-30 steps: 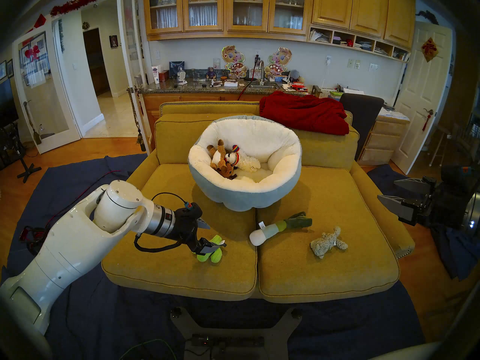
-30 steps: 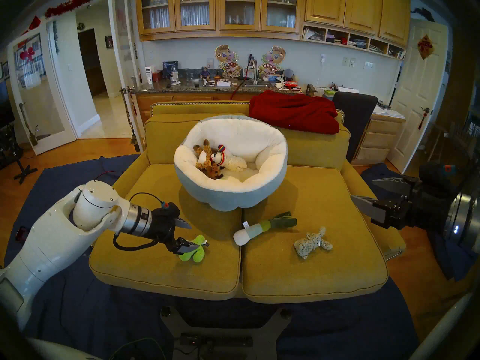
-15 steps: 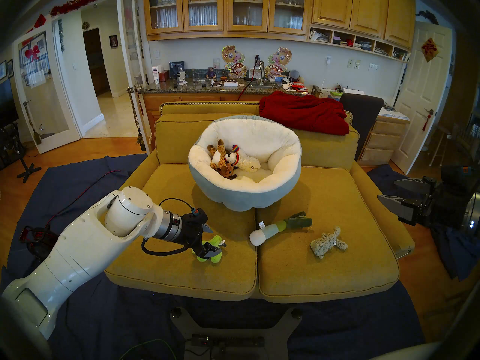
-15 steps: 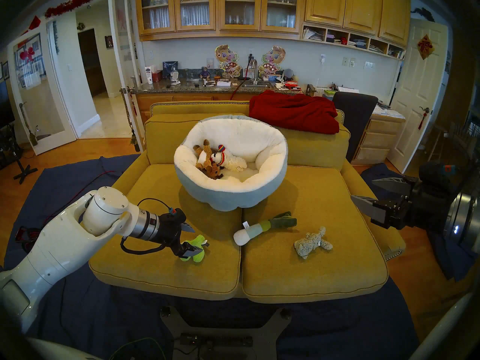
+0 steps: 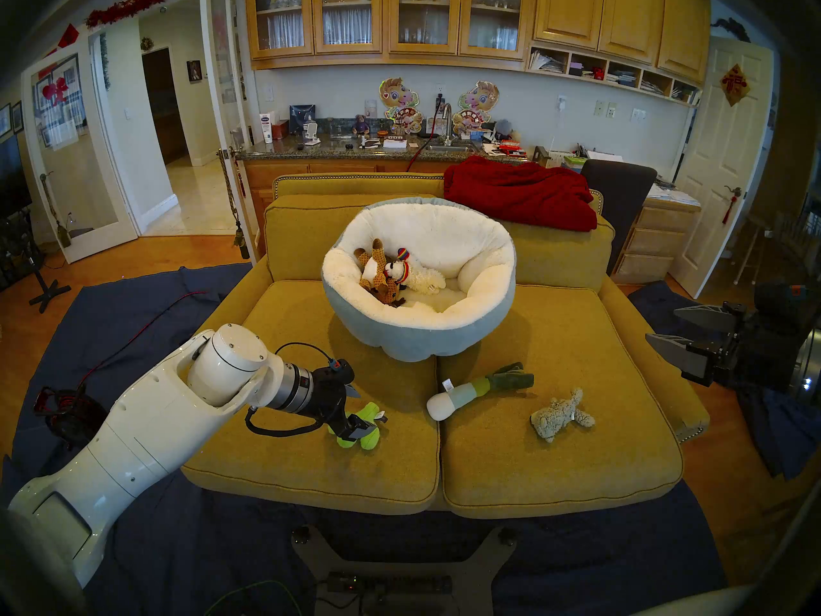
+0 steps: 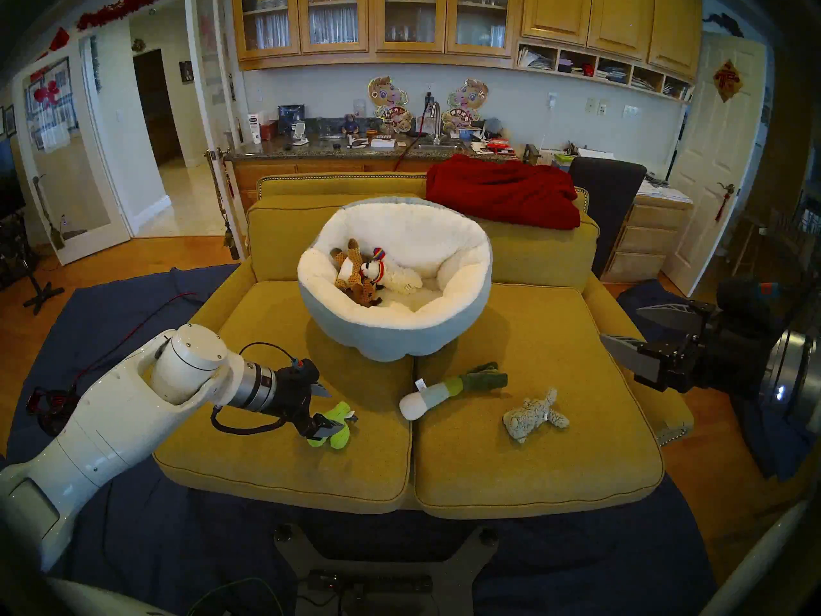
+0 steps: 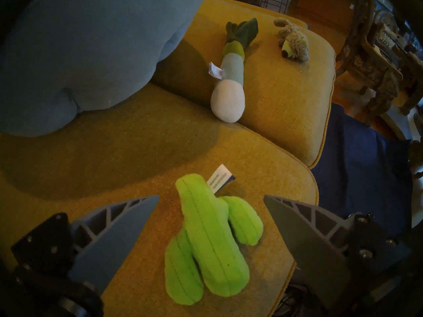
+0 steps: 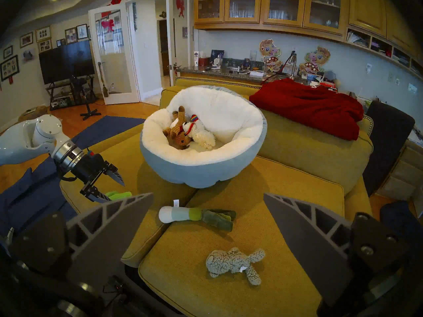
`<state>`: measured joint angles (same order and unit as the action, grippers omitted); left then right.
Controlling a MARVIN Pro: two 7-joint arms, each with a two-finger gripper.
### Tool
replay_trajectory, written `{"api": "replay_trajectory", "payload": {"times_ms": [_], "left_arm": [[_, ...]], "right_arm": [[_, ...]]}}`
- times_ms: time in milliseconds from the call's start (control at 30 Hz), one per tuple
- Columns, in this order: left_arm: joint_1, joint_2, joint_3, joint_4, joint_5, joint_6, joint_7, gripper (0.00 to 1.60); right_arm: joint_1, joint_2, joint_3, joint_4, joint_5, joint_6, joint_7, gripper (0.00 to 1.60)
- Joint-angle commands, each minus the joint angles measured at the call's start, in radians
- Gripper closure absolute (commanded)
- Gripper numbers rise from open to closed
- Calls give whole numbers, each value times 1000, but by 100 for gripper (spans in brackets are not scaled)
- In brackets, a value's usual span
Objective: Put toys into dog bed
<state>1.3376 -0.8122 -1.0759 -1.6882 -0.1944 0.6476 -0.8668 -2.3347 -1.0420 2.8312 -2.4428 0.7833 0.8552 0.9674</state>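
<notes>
The dog bed (image 5: 400,344) stands at the back middle of the yellow sofa, with a brown reindeer (image 5: 377,273) and a white lamb (image 5: 420,279) lying inside. On the left seat cushion lies a lime-green cactus (image 7: 210,241). My left gripper (image 7: 211,196) is open low over it, one finger on each side and neither touching. A white-and-green leek (image 5: 471,390) and a grey fuzzy animal (image 5: 559,417) rest on the right cushion. Off the sofa's right end my right gripper (image 5: 662,324) hangs open and empty, facing the grey animal (image 8: 233,262).
A red blanket (image 5: 520,193) drapes over the sofa back at the right, with a dark chair (image 5: 617,193) behind it. The seam between the two seat cushions (image 5: 437,424) runs just right of the cactus. Blue cloth (image 5: 133,299) covers the floor around the sofa.
My left arm has pushed forward and down, bringing the open gripper closer around the cactus. The toys and the right arm have not moved.
</notes>
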Motion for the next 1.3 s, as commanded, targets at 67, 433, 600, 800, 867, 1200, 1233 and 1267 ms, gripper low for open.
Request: {"api": "replay_trajectory", "payload": {"times_ms": [67, 433, 600, 800, 867, 1200, 1233, 1267], "left_arm": [[-40, -17, 9, 15, 21, -15, -4, 0], [-46, -32, 31, 45, 67, -35, -1, 0], [-40, -37, 42, 52, 87, -39, -2, 0], [-26, -44, 45, 56, 112, -57, 23, 0], [-20, -47, 43, 56, 116, -65, 33, 26], [12, -32, -6, -12, 71, -72, 24, 160], [17, -27, -15, -31, 58, -71, 15, 160], [20, -22, -22, -49, 50, -67, 10, 160]], "right_arm": [[2, 5, 12, 0, -1, 0, 1, 0], [2, 5, 12, 0, -1, 0, 1, 0], [2, 5, 12, 0, -1, 0, 1, 0], [2, 5, 12, 0, -1, 1, 1, 0], [2, 5, 12, 0, -1, 1, 1, 0], [2, 4, 11, 0, -1, 0, 0, 0], [2, 4, 11, 0, -1, 0, 0, 0], [3, 4, 11, 0, -1, 0, 0, 0]]}}
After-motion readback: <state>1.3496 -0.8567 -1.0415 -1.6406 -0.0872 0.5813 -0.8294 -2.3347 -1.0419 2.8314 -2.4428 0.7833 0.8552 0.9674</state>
